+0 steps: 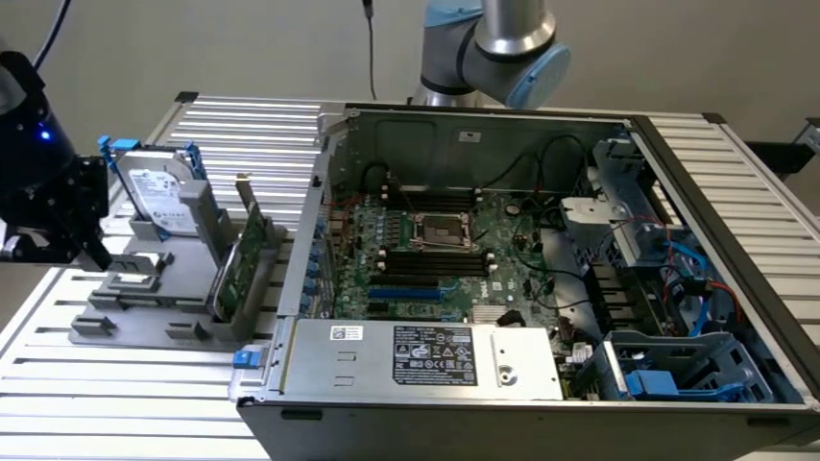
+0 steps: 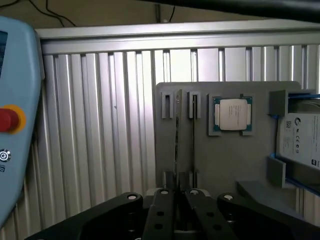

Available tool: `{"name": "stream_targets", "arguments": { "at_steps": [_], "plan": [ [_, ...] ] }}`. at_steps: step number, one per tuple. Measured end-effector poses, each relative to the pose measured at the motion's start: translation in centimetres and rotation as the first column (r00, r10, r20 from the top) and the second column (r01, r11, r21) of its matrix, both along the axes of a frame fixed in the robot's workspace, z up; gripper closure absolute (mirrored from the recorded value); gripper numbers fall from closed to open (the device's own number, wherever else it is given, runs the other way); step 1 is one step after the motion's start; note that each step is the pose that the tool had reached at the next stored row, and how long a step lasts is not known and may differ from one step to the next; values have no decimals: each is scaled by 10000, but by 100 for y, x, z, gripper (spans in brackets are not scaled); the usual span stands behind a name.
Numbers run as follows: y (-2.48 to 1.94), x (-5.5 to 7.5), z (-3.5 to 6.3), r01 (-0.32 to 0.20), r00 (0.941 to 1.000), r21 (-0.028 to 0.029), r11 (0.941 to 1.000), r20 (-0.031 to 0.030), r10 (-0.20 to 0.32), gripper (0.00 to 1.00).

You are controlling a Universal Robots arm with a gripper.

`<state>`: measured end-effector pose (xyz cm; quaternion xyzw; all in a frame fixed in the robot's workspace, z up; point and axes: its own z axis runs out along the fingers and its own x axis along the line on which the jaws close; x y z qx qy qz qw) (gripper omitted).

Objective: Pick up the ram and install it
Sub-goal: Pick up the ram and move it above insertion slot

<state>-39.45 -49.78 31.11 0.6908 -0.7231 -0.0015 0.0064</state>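
The ram (image 2: 176, 145) stands on edge in the gripper, lifted out of its guides in the grey holder (image 2: 235, 165). The holder sits on the slatted table (image 2: 100, 125), towards the table's end rail and just beside the open computer case (image 1: 336, 192) on the exterior view's left. The gripper (image 2: 177, 194) is around the ram's middle, its fingers (image 2: 162, 210) drawn close but with a slim gap between them. That gap is filled by the board's thin edge, so the ram appears pinched. The step in hand seems to be lifting the held stick away from the holder. To do it well, the grip should stay firm on the ram, with the pads square to the board's faces. An off-centre close would have pushed the ram sideways against its guides. A second thin dark edge (image 2: 193, 145) runs parallel in the next guide. The processor chip (image 2: 232, 114) lies flat beyond it, and the hard drive (image 2: 300, 142) leans at the holder's far side. This hold near mid-length should probably keep the ram level. The lift should go on clear of the guides, without twisting.
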Motion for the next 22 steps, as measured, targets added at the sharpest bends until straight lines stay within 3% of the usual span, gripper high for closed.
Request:
{"name": "stream_targets", "arguments": {
  "at_steps": [9, 22],
  "plan": [
    [34, 28, 392, -288, 9996, -4, 9996, 0, 288, 85],
    [119, 154, 592, -323, 9995, -56, 9995, -2, 323, 85]
  ]
}}
